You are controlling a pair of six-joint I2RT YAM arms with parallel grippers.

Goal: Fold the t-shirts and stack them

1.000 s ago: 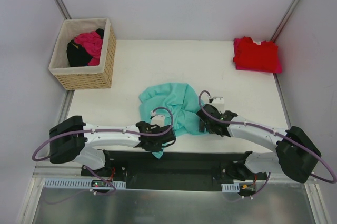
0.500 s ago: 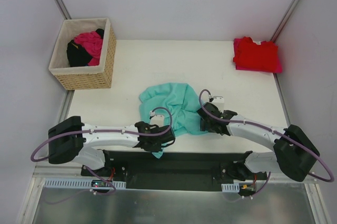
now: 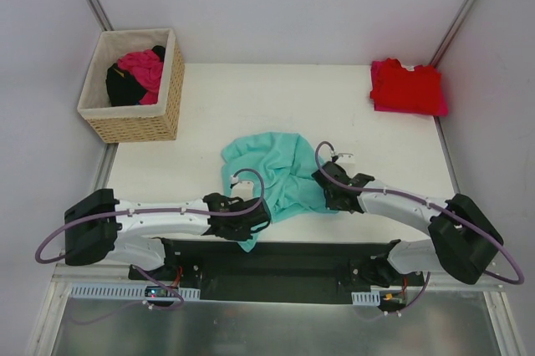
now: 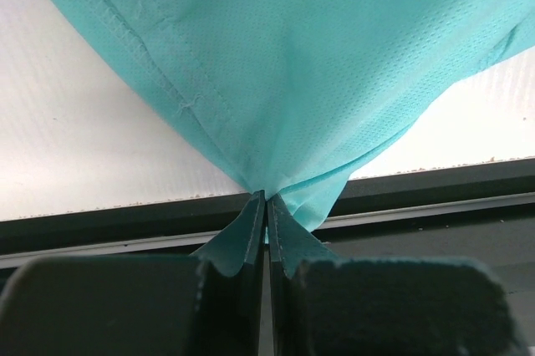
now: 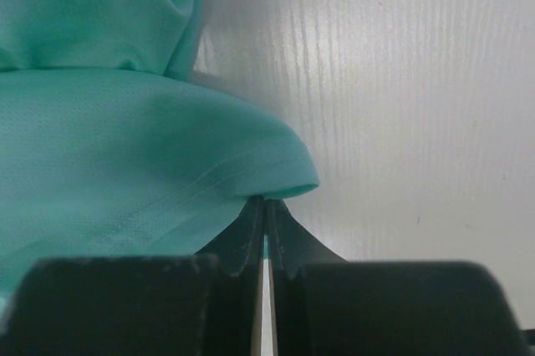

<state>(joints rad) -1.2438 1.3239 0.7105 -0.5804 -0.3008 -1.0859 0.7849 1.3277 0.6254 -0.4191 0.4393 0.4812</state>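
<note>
Teal t-shirt (image 3: 272, 174): crumpled and unfolded at the near edge of the table (image 3: 251, 105), one corner hanging over.
Left gripper (image 4: 266, 202): fingers pressed together on that overhanging hem.
Right gripper (image 5: 264, 205): pinching the shirt's right edge.
Red t-shirt (image 3: 407, 86): folded, far right corner.
Basket (image 3: 134, 126): holds a pink shirt (image 3: 144, 68) and dark cloth (image 3: 121, 87).
Progress: early, I judge; two shirts folded, the teal one not yet flattened, the basket's contents left.

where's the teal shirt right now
In the top view the teal t-shirt lies crumpled at the near middle of the table, pinched by the left gripper at its near-left corner and the right gripper at its right edge.
</note>
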